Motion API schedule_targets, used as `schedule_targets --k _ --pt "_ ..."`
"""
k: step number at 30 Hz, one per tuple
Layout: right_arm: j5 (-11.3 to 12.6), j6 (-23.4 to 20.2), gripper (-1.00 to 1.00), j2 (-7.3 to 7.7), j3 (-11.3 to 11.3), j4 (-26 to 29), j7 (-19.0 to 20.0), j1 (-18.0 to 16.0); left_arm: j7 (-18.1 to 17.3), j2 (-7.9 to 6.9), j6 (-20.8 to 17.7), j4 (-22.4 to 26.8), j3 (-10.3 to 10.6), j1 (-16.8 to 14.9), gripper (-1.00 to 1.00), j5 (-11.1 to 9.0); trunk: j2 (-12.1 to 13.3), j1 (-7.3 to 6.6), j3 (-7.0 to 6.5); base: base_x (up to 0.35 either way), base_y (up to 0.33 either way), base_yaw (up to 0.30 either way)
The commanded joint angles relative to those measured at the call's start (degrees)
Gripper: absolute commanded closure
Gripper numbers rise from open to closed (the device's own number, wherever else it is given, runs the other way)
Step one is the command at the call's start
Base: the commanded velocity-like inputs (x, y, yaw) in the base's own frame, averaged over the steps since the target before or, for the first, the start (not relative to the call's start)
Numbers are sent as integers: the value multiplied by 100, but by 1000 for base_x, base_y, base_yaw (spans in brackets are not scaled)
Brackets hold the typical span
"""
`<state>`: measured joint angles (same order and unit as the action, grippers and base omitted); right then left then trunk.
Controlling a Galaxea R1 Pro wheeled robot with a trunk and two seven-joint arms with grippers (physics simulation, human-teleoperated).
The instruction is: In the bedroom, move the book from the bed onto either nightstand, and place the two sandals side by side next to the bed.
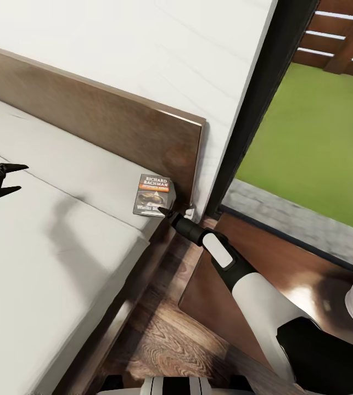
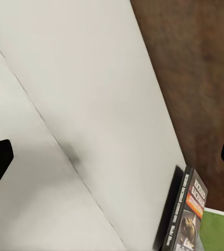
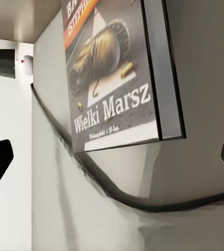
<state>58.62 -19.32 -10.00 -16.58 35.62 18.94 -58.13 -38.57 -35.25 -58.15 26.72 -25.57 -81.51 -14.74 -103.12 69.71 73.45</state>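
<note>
Right gripper spread wide, empty, at book's five o'clock corner; risks nudging it off bed. Left gripper open, idle.

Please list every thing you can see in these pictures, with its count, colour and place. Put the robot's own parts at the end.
Thick dark hardcover book: one, dark cover with orange band, on the mattress corner near the headboard.
Low platform bed: one, brown wood frame, light-grey mattress, left.
Glossy brown wooden nightstand: one, right of the bed.
Black-framed window: one, showing green grass and a wooden fence.
Wood-plank floor: brown, between bed and nightstand.
Left gripper: one, black, open above the mattress.
Right gripper: one, black, open at the book's near edge.
</note>
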Motion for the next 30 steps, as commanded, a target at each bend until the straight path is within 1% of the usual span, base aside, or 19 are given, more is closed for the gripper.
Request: schedule_targets --k 1,30 --pt "35 -20 -100 0 -3 -2 5 -2 -37 1 -21 -2 -27 -5 -100 42 -1 0 3 0 0 16" --pt "45 -18 -100 0 -3 -2 5 -3 -37 -5 -21 -8 -20 -5 -100 50 -1 0 3 0 0 3"
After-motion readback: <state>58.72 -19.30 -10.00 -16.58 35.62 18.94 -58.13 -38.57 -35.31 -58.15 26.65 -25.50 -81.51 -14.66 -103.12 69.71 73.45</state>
